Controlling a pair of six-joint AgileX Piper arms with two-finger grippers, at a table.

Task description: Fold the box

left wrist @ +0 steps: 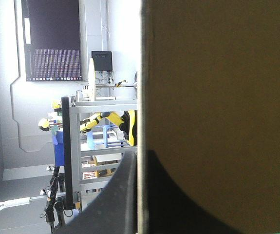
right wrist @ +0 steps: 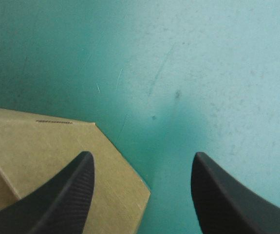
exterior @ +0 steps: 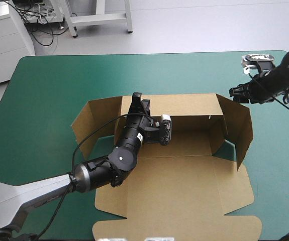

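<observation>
My left gripper [exterior: 138, 100] is pinched nearly closed on the raised back wall [exterior: 184, 104] of the brown box [exterior: 184, 191], with one black finger [left wrist: 122, 195] on each side of the board and its wrist reaching in over the tray floor. The box sits mid-table on the teal-green cover [exterior: 49, 100], side walls up at 3 and 9 o'clock and the lid [exterior: 179, 211] flat toward 6. My right gripper [exterior: 233, 93] hovers at 2 o'clock, fingers wide apart and holding nothing, just beside the right wall [exterior: 237, 125].

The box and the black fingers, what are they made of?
The box looks like plain brown cardboard, matte, with creased fold lines and cut flaps. The right gripper: fingers matte black, finely ribbed, perhaps rubber or plastic.
</observation>
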